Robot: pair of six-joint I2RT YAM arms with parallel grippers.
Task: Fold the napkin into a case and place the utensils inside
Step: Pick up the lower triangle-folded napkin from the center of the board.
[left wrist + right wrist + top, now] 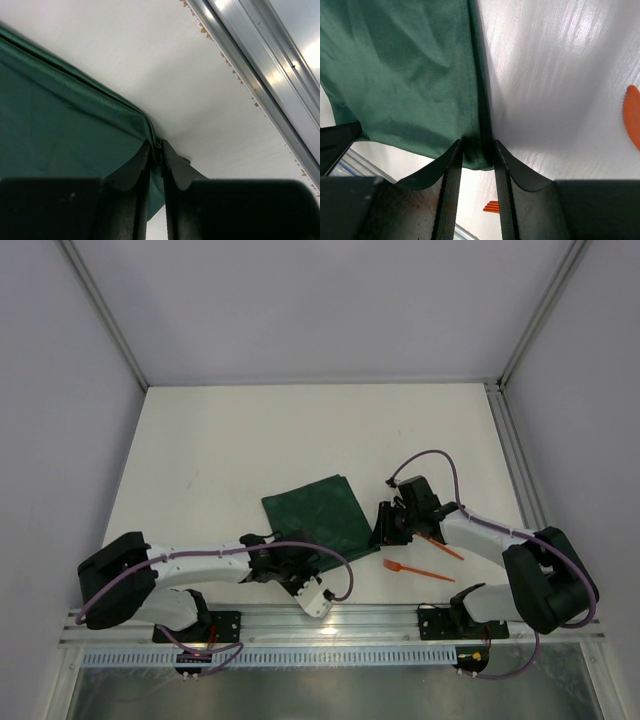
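Observation:
The dark green napkin [320, 510] lies flat on the white table between both arms. My left gripper [297, 552] is at its near corner; in the left wrist view the gripper [157, 149] is shut on a folded edge of the napkin [60, 130]. My right gripper [383, 533] is at the right corner; in the right wrist view this gripper [477, 147] is partly open around a bunched corner of the napkin [410, 65]. Two orange utensils lie right of the cloth: a fork [415, 568] [492, 206] and a serrated piece [440, 545] [632, 117]. No case shows.
An aluminium rail [340, 615] [260, 85] runs along the near table edge, close behind the left gripper. Metal frame posts [515, 455] stand at the table's sides and back corners. White walls enclose the table.

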